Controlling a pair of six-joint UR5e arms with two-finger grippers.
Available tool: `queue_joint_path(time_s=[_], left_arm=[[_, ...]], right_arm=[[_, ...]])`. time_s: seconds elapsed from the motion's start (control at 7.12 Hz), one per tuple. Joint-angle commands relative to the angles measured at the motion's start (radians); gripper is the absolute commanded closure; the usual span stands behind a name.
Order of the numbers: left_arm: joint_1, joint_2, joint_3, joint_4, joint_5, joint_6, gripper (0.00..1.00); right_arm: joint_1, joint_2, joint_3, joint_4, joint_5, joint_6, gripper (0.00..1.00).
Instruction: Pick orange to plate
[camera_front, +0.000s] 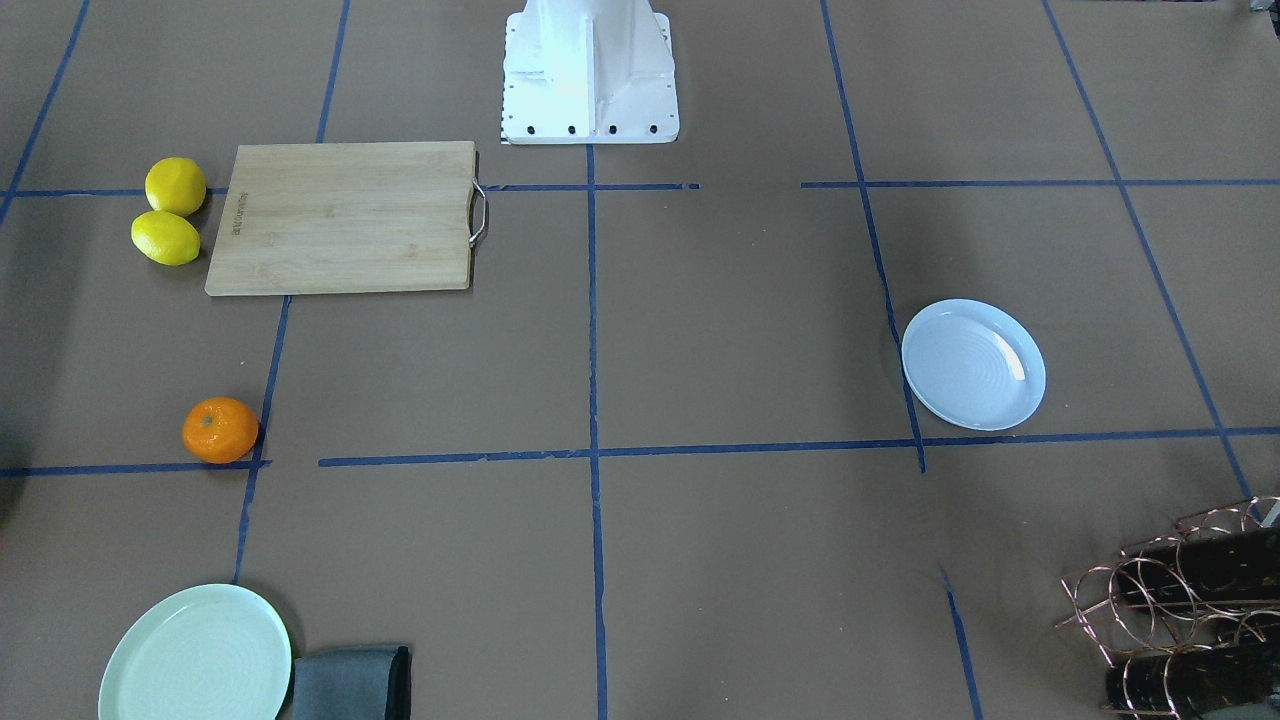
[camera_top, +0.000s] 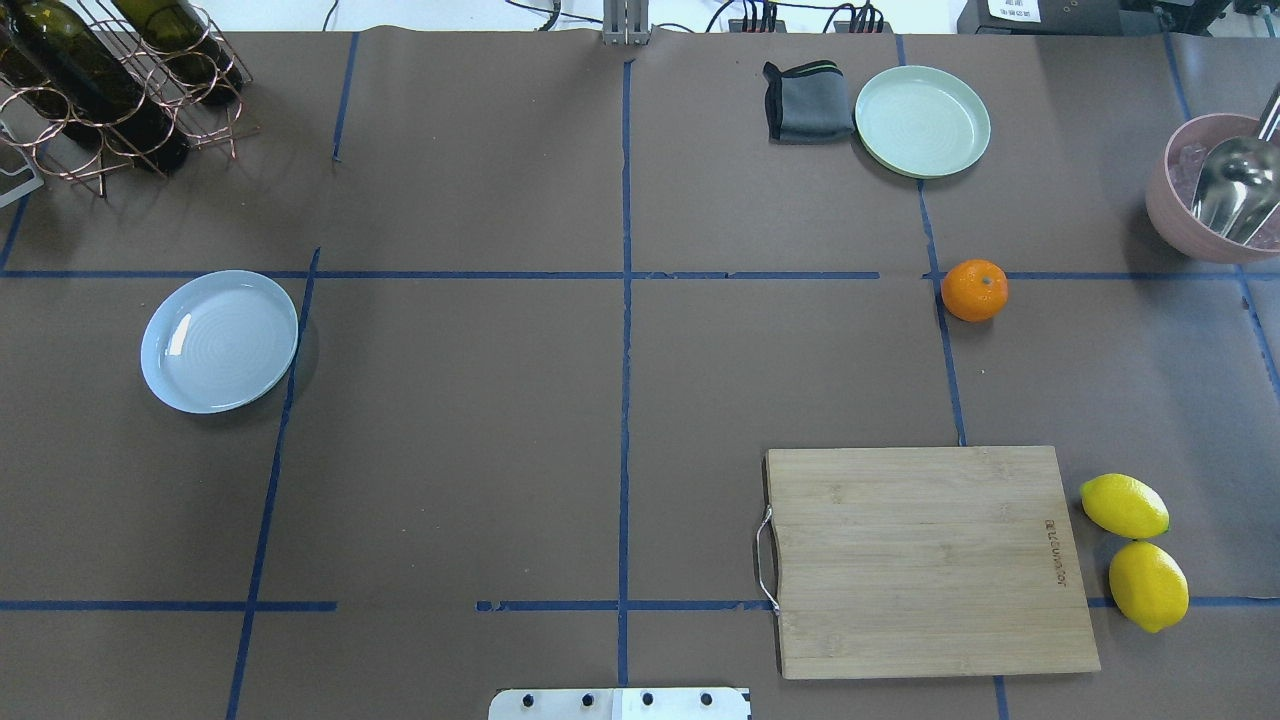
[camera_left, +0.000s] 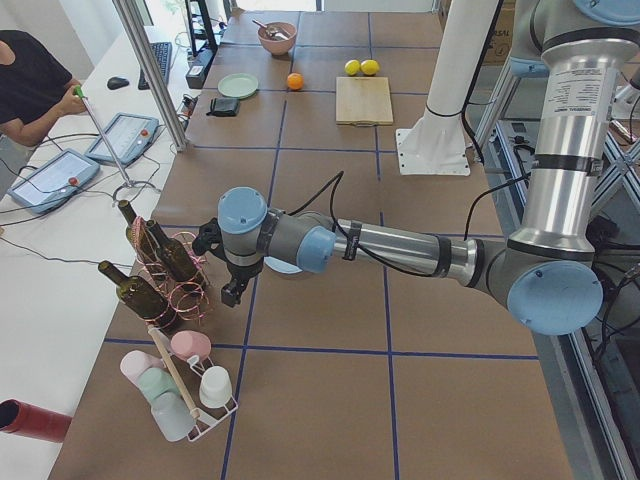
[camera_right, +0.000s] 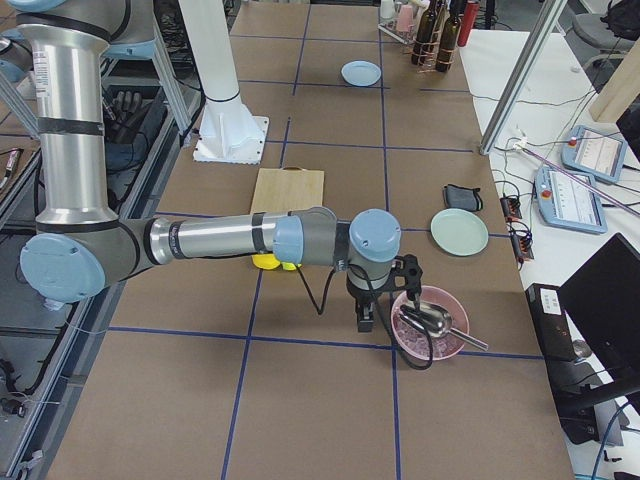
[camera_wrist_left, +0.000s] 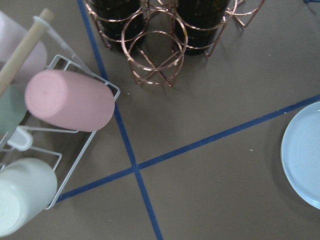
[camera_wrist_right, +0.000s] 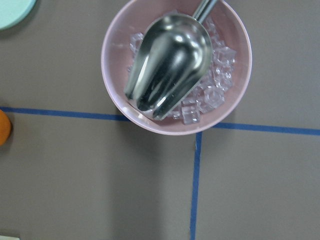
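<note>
Front view: small round bright orange fruit (camera_front: 220, 430) rests on the brown, blue-taped table (camera_front: 740, 320) near the bamboo cutting board (camera_front: 345, 217); the pale blue ridged plate (camera_front: 973, 365) lies far across from the board.
Overhead: yellow lemons (camera_top: 1124, 506) beside the board could invite a mix-up, and the fruit may roll if nudged.
Side views: left hand (camera_left: 232, 290) and right hand (camera_right: 365, 315), both open and empty; a white operators' table (camera_left: 60, 240) runs alongside.

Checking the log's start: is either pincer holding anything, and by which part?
Nothing seen held. The orange lies alone on the table. The left pincer and right pincer look empty, though only side views show them.
</note>
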Motion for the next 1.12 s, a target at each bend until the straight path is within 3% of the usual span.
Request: queue_joint_path(time_s=[0.0, 0.28, 0.56, 0.98], left_arm=[[0.127, -0.006, -0.002, -0.049, -0.023, -0.099, 0.00], [0.227, -0.004, 0.018, -0.200, -0.006, -0.371, 0.00], [0.362, -0.001, 0.024, -0.336, 0.179, -0.707, 0.00], [0.496, 0.000, 0.179, -0.595, 0.311, -0.933, 0.03]], right_arm=[[-0.084, 0.039, -0.003, 0.061, 0.051, 0.041, 0.00], [-0.102, 0.038, -0.005, 0.159, 0.060, 0.170, 0.00], [-0.177, 0.042, -0.011, 0.274, 0.057, 0.341, 0.00], [-0.192, 0.047, -0.006, 0.299, 0.059, 0.423, 0.00]])
